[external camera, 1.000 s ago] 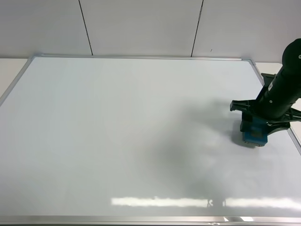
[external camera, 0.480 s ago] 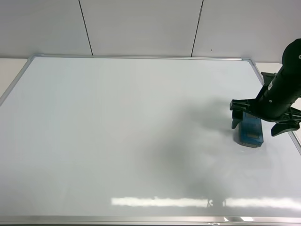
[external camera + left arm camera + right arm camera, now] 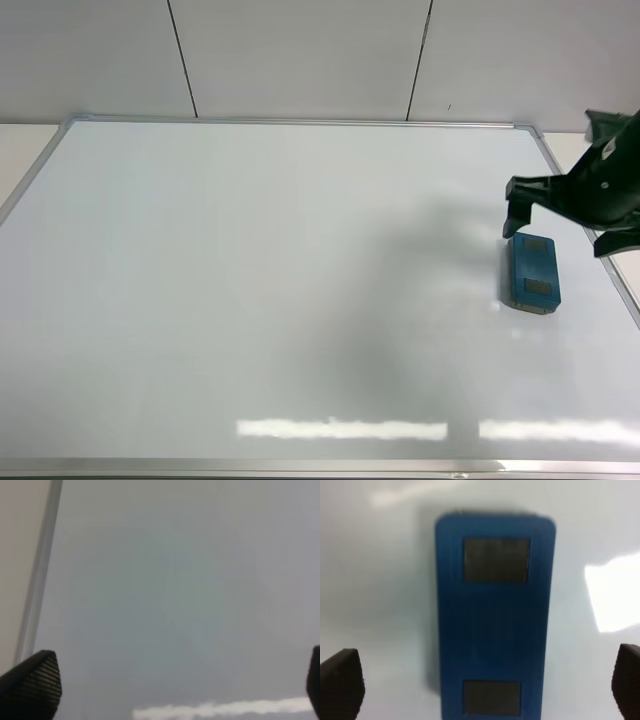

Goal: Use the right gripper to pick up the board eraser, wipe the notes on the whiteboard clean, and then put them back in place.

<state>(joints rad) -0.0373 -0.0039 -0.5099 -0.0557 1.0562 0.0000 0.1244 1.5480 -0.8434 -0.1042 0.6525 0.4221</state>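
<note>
Board eraser (image 3: 532, 273) lies flat on the whiteboard (image 3: 280, 290), at about 3 o'clock near the frame edge. Right hand (image 3: 565, 222) hovers just above it, fingers spread wide, touching nothing. Left hand (image 3: 170, 680) also spread, over bare board.

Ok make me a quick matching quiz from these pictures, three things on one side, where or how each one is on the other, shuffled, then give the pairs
Things:
1. board eraser
2. right gripper
3. whiteboard

States:
A. open, above the board, holding nothing
B. wiped, no red marks visible
C. lying flat near the board's right edge, grey patches up

Pairs: 1-C, 2-A, 3-B
</note>
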